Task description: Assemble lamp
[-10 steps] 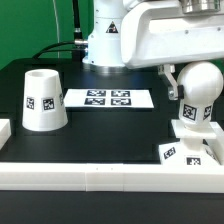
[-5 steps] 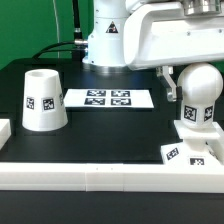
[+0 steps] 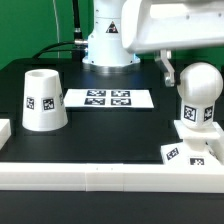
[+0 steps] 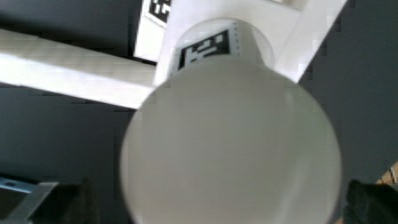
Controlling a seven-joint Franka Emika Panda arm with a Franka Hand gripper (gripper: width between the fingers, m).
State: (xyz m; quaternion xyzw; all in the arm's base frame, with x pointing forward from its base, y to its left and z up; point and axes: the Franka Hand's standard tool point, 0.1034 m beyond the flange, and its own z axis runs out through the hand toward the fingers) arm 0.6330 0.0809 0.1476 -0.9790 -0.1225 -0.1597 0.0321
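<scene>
Franka arm's gripper point(image 3: 170, 68) hangs at the head of the lamp's bulb point(image 3: 200, 95), which stands upright on the low square base point(image 3: 186, 151) at the exterior view's right, close behind the white rail point(image 3: 100, 176) along the front edge of the black table point(image 3: 110, 135). One silver-grey finger point(image 3: 166, 72) shows just beside the bulb's rounded top, on the exterior view's left. Its partner is out of sight, and the wrist view is filled almost wholly by the bulb's pale dome point(image 4: 231, 140), but the jaws stand wide open and grip nothing. The bulb's upright stance on the base suggests it is set there to be seated or turned home, with the base lodged near the rail, probably so that it does not slide. The tapered shade point(image 3: 43, 99) stands open end up, well apart on the exterior view's left, beside the marker board point(image 3: 108, 99). It is apparently out of the arm's way until the bulb is fast, and looks to be the last piece to go on.
</scene>
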